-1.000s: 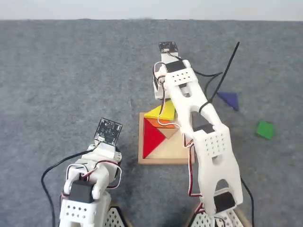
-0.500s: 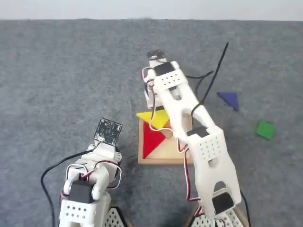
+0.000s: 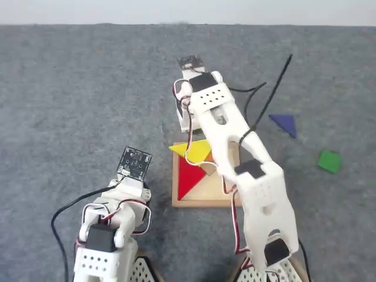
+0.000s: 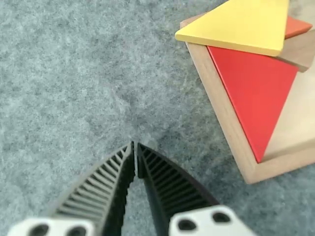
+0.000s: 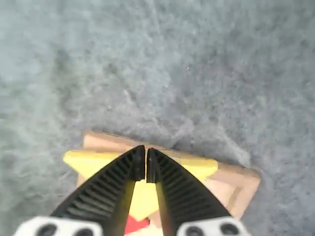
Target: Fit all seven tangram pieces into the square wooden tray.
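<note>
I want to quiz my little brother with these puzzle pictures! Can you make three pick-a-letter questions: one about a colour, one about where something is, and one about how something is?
1. What colour is the big triangle lying flat inside the wooden tray?
A) blue B) red C) green

2. Where is the green piece?
A) inside the tray B) held by an arm C) on the carpet, apart from the tray

3. How is the left gripper?
A) shut, holding nothing B) wide open C) shut on a yellow piece

Answers:
1. B, the flat triangle in the tray is red.
2. C, it lies alone on the carpet.
3. A, its fingers meet over bare carpet.
</note>
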You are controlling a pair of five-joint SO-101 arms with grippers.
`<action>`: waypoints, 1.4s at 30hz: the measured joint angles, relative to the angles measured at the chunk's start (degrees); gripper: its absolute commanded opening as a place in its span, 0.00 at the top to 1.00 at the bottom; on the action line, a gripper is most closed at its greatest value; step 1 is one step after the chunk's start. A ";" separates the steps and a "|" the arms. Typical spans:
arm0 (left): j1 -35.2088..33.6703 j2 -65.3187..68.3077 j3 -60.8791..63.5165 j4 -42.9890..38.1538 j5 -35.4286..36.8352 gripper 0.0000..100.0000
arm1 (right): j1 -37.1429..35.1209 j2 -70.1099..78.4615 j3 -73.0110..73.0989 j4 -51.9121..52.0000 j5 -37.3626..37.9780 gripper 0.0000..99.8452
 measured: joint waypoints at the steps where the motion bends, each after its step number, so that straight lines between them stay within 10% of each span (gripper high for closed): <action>1: 0.00 0.00 0.00 0.00 0.00 0.99 | -0.18 -2.11 1.93 -0.62 0.00 0.99; 16: 0.00 0.00 0.00 0.00 0.00 0.99 | -1.76 -34.81 59.25 -49.67 8.26 0.99; 42: 0.00 0.00 0.00 0.00 0.00 0.99 | -4.04 -24.62 53.71 -45.19 9.05 0.99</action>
